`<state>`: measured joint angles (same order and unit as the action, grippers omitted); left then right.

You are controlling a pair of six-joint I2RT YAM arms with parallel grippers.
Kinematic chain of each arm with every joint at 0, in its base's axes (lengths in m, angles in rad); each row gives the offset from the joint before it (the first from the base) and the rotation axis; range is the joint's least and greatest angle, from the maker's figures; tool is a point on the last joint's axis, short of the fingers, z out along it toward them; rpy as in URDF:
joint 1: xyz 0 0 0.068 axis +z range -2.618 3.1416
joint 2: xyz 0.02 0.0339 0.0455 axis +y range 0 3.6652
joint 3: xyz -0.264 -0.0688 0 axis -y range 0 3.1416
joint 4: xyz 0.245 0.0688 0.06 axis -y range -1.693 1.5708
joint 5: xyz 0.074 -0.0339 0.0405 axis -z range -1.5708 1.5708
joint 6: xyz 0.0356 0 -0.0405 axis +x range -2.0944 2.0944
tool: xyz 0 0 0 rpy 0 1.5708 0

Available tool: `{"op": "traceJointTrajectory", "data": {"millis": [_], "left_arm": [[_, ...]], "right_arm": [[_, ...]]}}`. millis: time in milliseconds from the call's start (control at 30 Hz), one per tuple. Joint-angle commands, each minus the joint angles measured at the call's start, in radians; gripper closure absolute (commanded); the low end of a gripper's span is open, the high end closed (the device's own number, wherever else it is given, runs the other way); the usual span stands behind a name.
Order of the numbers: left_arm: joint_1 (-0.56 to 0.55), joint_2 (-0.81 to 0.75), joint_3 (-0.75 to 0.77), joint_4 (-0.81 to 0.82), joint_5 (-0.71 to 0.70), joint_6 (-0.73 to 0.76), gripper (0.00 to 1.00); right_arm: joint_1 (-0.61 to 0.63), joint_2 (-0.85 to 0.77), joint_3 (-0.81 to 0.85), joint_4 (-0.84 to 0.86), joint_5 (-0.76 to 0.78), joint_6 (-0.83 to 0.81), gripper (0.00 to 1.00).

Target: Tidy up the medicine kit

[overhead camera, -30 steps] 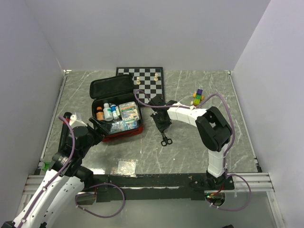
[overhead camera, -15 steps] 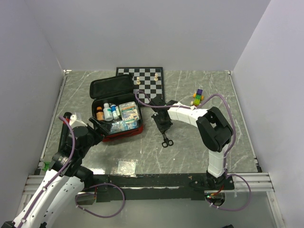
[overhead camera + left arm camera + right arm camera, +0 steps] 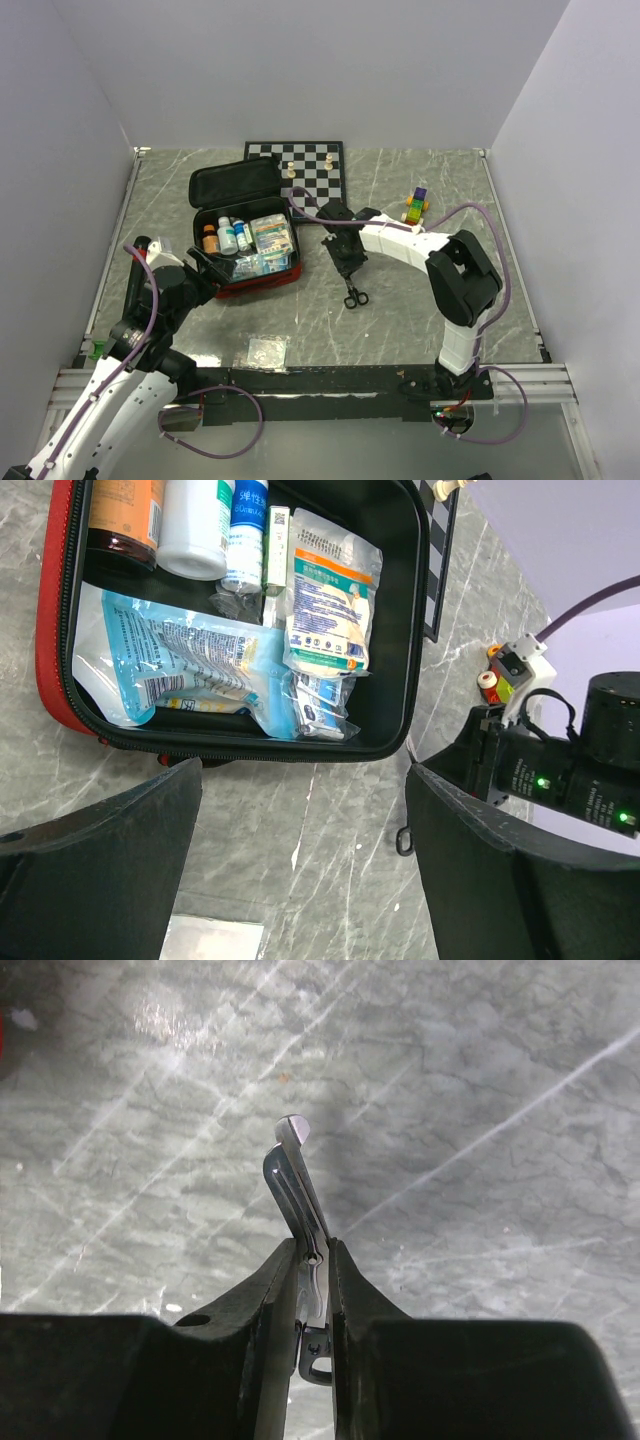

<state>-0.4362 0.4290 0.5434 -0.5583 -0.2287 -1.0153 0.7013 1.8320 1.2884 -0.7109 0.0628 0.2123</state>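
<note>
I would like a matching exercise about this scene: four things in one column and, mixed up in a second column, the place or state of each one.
Things:
1. scissors
2. medicine kit
3. chessboard
4. clear packet

Places or states:
A. at the far edge of the table
B. clamped in the right gripper
C. flat at the near edge of the table
D. lying open

Pairs: 1-B, 2-D, 3-A, 4-C

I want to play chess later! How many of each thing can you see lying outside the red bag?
Chessboard: 1
Chess pieces: 2
Scissors: 1
Colourful block toy: 1
Clear packet: 1
Total: 6
</note>
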Motion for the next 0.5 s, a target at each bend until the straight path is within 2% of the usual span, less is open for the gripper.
{"op": "traceJointTrajectory", "data": {"millis": [0, 200, 467], "left_arm": [[0.001, -0.004, 0.001, 0.028, 0.014, -0.006, 0.13], [-0.001, 0.001, 0.026, 0.020, 0.006, 0.000, 0.13], [-0.001, -0.019, 0.061, -0.009, -0.015, -0.005, 0.13]], "right_arm": [[0.006, -0.085, 0.046, -0.054, 0.023, 0.006, 0.98], [0.029, -0.143, 0.150, -0.123, 0.029, 0.010, 0.98], [0.121, -0.088, 0.392, -0.222, 0.066, -0.013, 0.98]]}}
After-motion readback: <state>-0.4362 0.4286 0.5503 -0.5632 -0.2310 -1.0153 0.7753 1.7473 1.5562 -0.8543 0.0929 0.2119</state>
